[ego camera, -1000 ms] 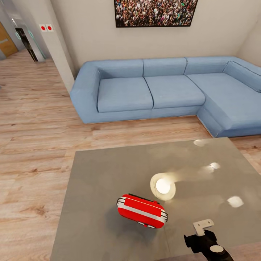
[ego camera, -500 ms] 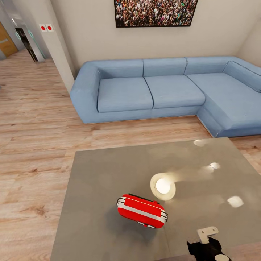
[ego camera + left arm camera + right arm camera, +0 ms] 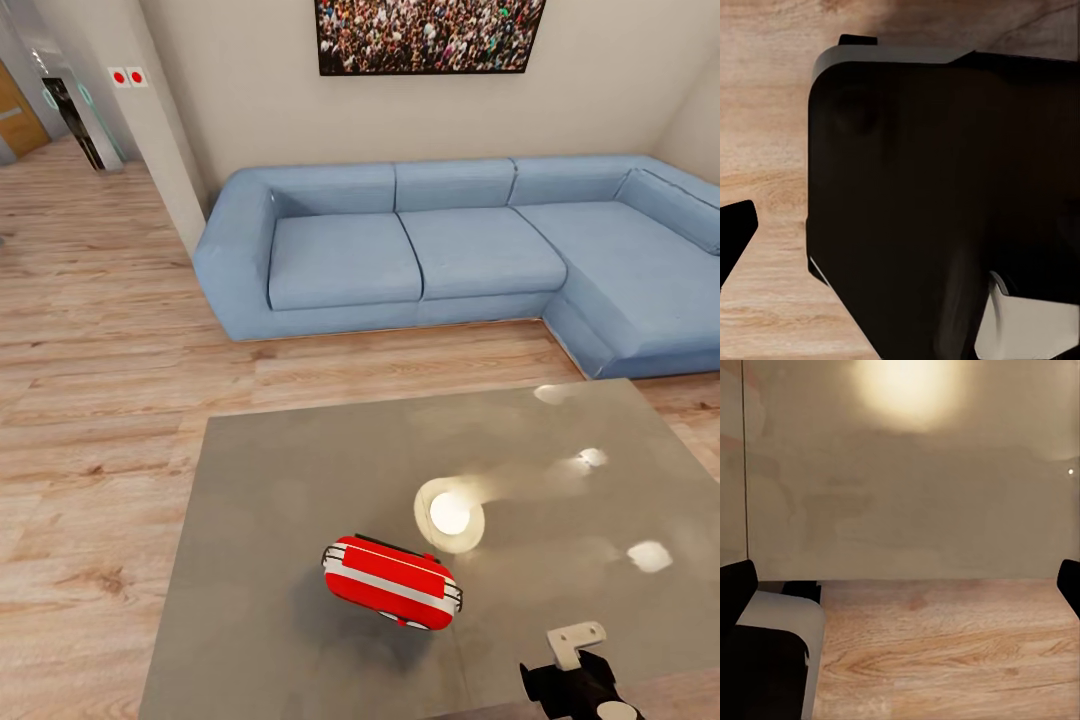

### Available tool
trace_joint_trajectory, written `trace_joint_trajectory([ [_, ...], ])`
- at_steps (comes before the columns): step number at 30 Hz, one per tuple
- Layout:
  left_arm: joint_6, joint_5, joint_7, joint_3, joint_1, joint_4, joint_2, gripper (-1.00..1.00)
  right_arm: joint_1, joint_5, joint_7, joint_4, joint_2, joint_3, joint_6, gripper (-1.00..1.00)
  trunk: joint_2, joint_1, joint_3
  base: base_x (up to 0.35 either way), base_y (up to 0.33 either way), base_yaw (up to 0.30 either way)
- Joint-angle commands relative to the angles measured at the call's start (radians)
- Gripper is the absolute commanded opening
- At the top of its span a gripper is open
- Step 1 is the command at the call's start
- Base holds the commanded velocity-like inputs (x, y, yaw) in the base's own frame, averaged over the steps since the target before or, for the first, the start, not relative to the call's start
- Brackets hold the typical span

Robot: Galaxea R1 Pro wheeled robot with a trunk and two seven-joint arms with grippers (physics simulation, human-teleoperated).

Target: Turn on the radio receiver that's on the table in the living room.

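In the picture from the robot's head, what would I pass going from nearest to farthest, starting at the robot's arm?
Right gripper → radio receiver → lamp reflection on the table → wood floor → blue sofa → framed crowd photo.

Right arm: matte black angular housing, capped by a pale grey L-shaped bracket and a round grey disc at the lower edge. Right wrist view: black fingertips at both margins, beside a light grey rounded block on black casing. Left wrist view: a large black rounded body with a grey rim and a pale grey panel.
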Motion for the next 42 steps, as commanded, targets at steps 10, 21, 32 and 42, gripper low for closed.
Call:
trace_joint_trajectory([
  [10, 0.0, 0.002, 0.0, 0.002, 0.0, -0.056, 0.001, 1.0, 0.0, 0.0, -0.001, -0.002, 0.001, 0.0, -0.002, 1.0, 0.0, 0.0, 0.0, 0.0, 0.0, 0.0],
  [21, 0.0, 0.002, 0.0, 0.004, 0.0, -0.101, 0.001, 1.0, 0.0, 0.001, 0.0, -0.002, 0.0, 0.001, -0.008, 1.0, 0.0, 0.0, -0.012, 0.0, 0.0, 0.0],
  [32, 0.0, 0.002, 0.0, 0.004, 0.0, -0.101, 0.001, 1.0, 0.0, 0.002, 0.0, -0.002, 0.0, 0.003, -0.008, 1.0, 0.0, 0.0, -0.03, 0.0, 0.0, 0.0],
  [42, 0.0, 0.002, 0.0, 0.005, 0.0, -0.1, 0.001, 1.0, 0.0, 0.002, 0.0, -0.026, 0.0, 0.004, -0.008, 1.0, 0.0, 0.0, -0.046, 0.0, 0.0, 0.0],
])
